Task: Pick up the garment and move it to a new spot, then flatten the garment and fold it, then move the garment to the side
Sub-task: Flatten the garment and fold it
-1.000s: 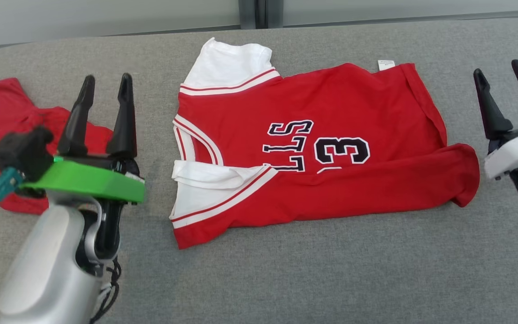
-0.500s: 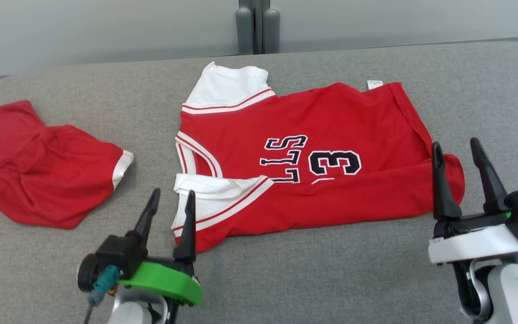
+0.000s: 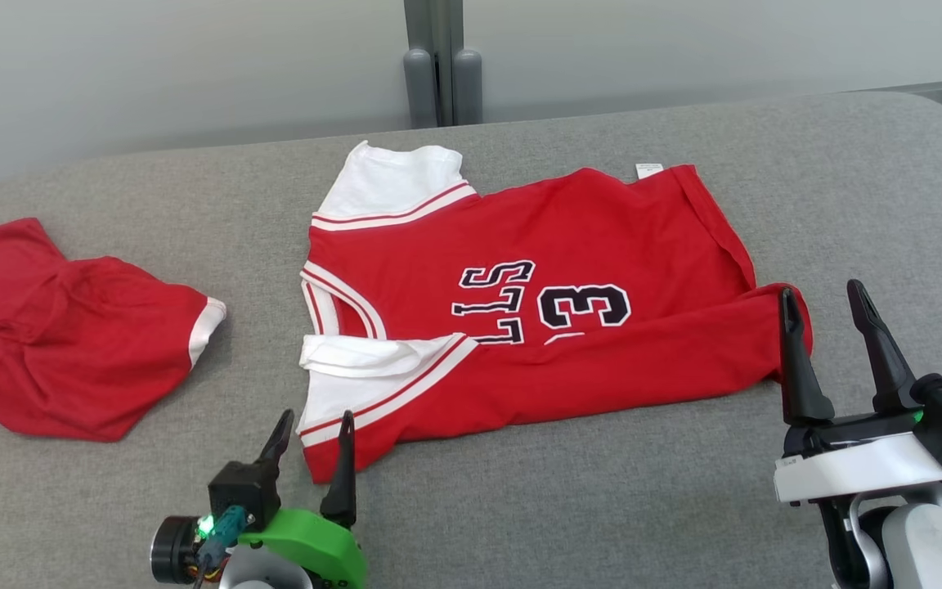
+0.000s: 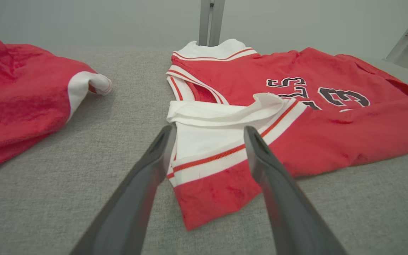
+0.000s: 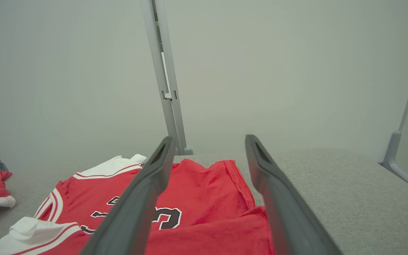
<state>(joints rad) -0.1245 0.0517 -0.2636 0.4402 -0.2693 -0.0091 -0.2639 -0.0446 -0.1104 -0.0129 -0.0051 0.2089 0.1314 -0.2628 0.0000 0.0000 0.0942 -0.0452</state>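
At the tabletop's (image 3: 602, 507) near edge, left gripper (image 3: 316, 417) spread, holding nothing, fingers either side of the jersey's (image 3: 536, 327) near-left corner. Right gripper (image 3: 820, 288) spread too, holding nothing, tips at the jersey's right end. Jersey lies mid-tabletop, near strip folded over. Red garment (image 3: 62, 343) bunched by the left edge.

Crumpled red cloth (image 3: 70, 335) on grey table (image 3: 569, 507)

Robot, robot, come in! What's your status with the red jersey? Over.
Left gripper and right gripper: jaws open, empty. Jersey on the table, near edge folded over. Second red garment apart at left, nothing blocking.
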